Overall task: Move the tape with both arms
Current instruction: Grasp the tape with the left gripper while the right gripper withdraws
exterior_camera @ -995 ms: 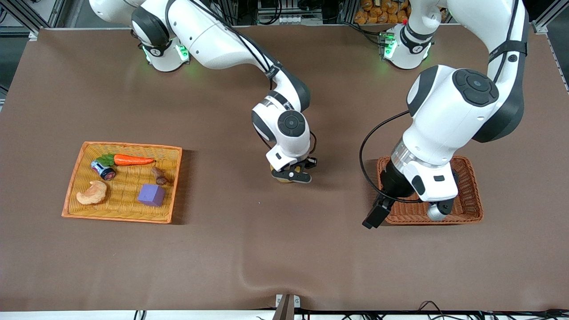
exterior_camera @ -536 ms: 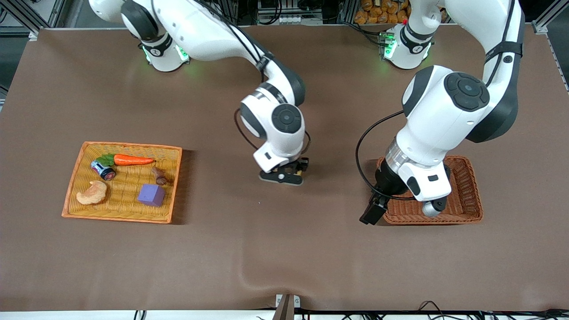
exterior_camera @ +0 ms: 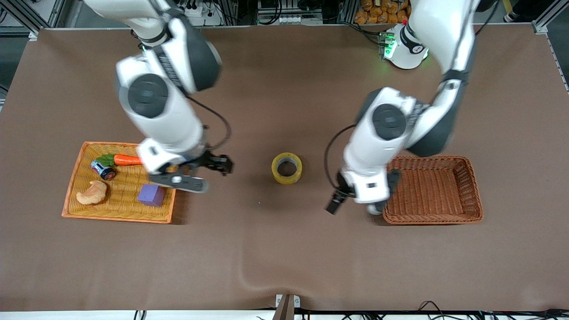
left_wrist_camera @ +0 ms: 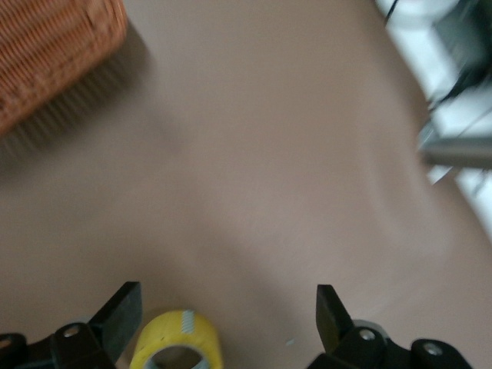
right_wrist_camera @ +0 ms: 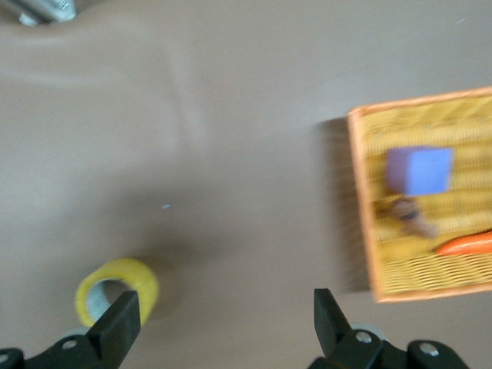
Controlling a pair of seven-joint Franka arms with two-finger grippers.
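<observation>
Brown bench (exterior_camera: 275, 249) carries the tape (exterior_camera: 286, 168) lying flat at its middle, between an orange tray (exterior_camera: 71, 195) at 9 o'clock and a wicker basket (exterior_camera: 471, 213) at 3 o'clock. Both end effectors are wide open and empty: the right end effector (exterior_camera: 195, 173) over the tray's edge, the left end effector (exterior_camera: 355, 202) beside the basket. For the pickup, the left should probably centre on the roll, straddle its wall, then close.

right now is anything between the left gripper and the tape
Nothing visible. The tape lies alone on bare table, and the open left gripper hangs beside the brown basket with only bare cloth between it and the tape.
</observation>
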